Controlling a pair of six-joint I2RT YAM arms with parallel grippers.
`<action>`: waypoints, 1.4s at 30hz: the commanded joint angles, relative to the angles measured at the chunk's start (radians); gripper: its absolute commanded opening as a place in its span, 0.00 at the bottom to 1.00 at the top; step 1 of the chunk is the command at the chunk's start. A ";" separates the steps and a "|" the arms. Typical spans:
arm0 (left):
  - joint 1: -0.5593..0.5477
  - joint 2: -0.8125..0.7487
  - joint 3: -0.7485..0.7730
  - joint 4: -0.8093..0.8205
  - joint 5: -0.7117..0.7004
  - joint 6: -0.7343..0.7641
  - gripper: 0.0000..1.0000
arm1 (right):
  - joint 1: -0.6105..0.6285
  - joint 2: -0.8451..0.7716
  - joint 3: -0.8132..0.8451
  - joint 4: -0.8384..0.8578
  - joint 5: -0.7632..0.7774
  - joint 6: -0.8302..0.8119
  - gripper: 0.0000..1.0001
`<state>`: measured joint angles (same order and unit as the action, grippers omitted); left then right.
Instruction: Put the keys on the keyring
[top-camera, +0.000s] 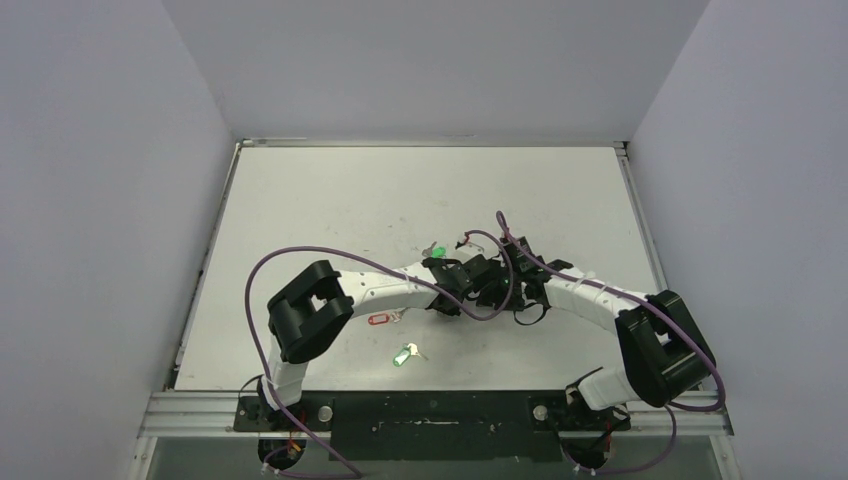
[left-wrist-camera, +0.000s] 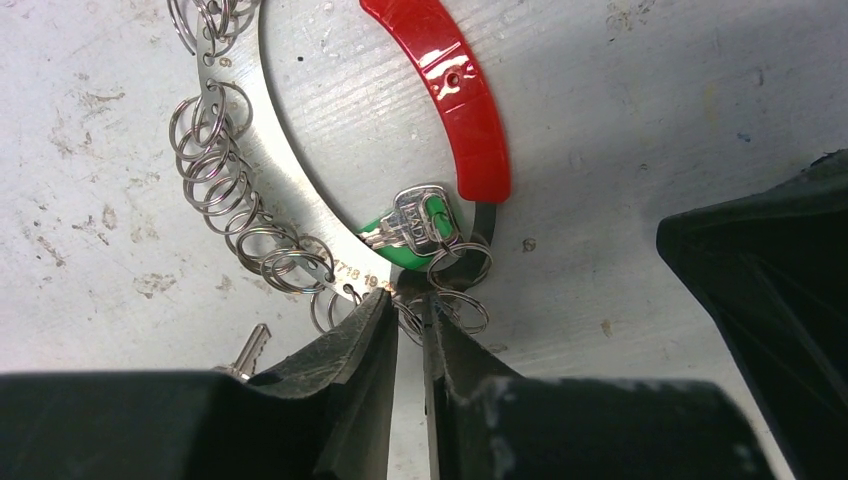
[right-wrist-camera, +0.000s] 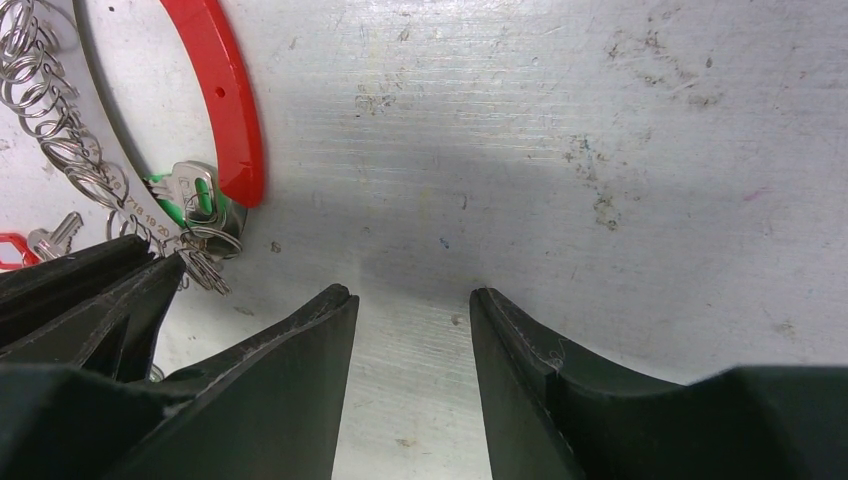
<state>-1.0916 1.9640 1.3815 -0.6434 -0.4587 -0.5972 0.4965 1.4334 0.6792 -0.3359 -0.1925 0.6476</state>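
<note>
Jaws of left gripper (left-wrist-camera: 408, 325) nearly together, pinching the keyring (left-wrist-camera: 300, 215) at its loop fringe on the counter (left-wrist-camera: 640, 120); right gripper (right-wrist-camera: 412, 300) apart, empty. Green-tagged key (left-wrist-camera: 415, 228) beside the pinch. Best to hold firm and avoid dragging.

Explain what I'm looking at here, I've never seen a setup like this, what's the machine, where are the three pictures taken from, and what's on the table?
These are two white robot arms bolted at the near edge of a table. The wide picture comes from a fixed camera above and behind them. The other two come from cameras on the wrists, so the black wedges at the bottom are each arm's own jaws.

On the table lies the keyring, a large metal ring with a red arc and many small silvery loops. A green-tagged key rests on it. Nearer the arms lie a red-tagged key and another green-tagged key.

The left gripper has its jaws nearly together around small loops at the ring's edge. The right gripper is open and holds nothing.
</note>
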 joint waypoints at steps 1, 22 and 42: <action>-0.004 -0.002 0.004 -0.017 -0.015 -0.003 0.14 | -0.001 0.020 -0.005 0.006 0.024 -0.014 0.48; -0.004 -0.107 -0.052 -0.041 -0.083 -0.024 0.15 | 0.000 0.057 0.054 -0.014 0.024 -0.057 0.48; 0.204 -0.557 -0.492 0.443 0.322 -0.053 0.46 | 0.049 -0.242 0.047 0.163 0.124 -0.388 0.56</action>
<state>-0.9928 1.5509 1.0142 -0.4412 -0.3328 -0.6090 0.5205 1.2926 0.7643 -0.3218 -0.1371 0.3775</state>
